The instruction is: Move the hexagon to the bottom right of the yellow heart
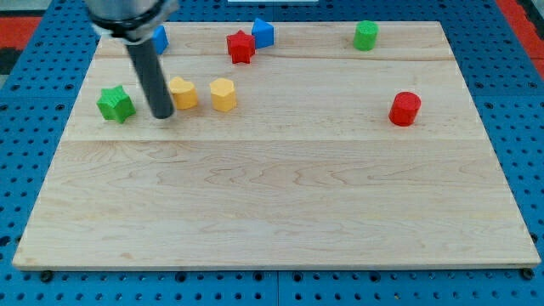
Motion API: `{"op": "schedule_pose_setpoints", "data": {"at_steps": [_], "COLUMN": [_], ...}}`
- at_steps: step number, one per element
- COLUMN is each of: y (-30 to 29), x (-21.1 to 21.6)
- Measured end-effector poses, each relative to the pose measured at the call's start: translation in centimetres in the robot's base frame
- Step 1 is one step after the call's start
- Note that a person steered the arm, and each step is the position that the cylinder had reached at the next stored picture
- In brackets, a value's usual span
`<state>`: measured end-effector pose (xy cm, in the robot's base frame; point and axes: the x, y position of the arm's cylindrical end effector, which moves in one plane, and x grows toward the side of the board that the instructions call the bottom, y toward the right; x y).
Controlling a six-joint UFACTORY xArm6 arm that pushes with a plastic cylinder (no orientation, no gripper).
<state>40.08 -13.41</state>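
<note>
A: Where is my tip [162,116] sitting?

B: Between the green star [115,104] at its 9 o'clock and a yellow block [183,93] at about 2 o'clock, just beside that one; I can't tell if they touch. There's no gripper on this rod, so nothing is grasped.

A: And the task pieces?

B: Two yellow blocks lie side by side near the surface [272,195] top left. The one by my tip looks like the heart. The second yellow block [223,93], at 3 o'clock from it and slightly apart, looks like the hexagon, though both shapes are small.

A: What else is around?

B: A red star [240,46] at 1 o'clock from the hexagon, touching a blue block [263,33]. Another blue block [159,38] sits half hidden behind the rod. A green block [366,36] is near the top edge, a red block [405,109] well apart at 3 o'clock.

A: Room to move?

B: The whole lower half of the surface, from 4 to 8 o'clock of the yellows, is open down to the bottom edge.
</note>
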Motion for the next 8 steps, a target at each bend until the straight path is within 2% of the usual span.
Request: {"op": "schedule_pose_setpoints", "data": {"at_steps": [1, 2, 3, 5, 6, 7, 8], "y": [5.3, 8.0, 8.1, 15.4, 13.9, 8.0, 7.2], "x": [1.1, 1.2, 1.2, -2.5, -5.9, -5.9, -4.9]}}
